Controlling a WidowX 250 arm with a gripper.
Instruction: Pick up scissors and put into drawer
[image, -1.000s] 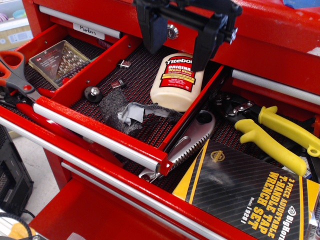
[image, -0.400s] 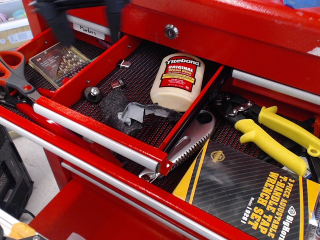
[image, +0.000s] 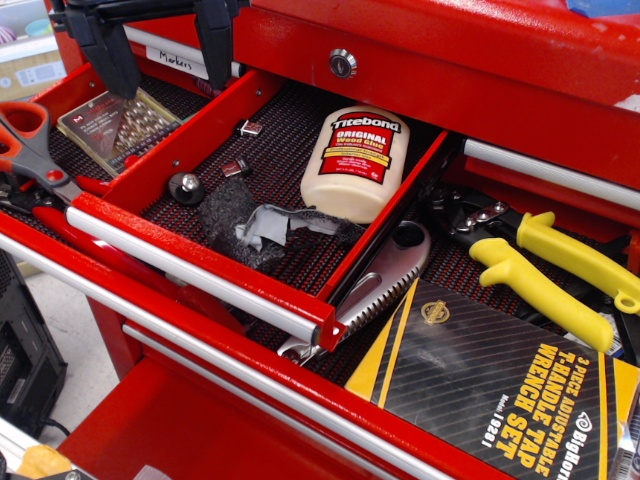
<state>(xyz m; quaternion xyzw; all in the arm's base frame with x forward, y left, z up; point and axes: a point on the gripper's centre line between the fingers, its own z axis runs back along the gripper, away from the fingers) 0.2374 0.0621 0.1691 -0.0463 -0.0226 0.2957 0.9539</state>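
The scissors lie at the far left edge in the left compartment of the open red drawer. Their orange loop handles sit at the top and the grey blades point down-right. Part of them is cut off by the frame edge. My black gripper hangs open at the top left, above the clear bit case. It holds nothing. It is up and to the right of the scissors, well apart from them.
A Titebond glue bottle, a grey rag, a black knob and small metal bits lie in the middle tray. A folding saw, yellow-handled snips and a wrench-set box lie right.
My gripper has moved from above the glue bottle at top centre across to the top left, over the bit case. Nothing else has moved.
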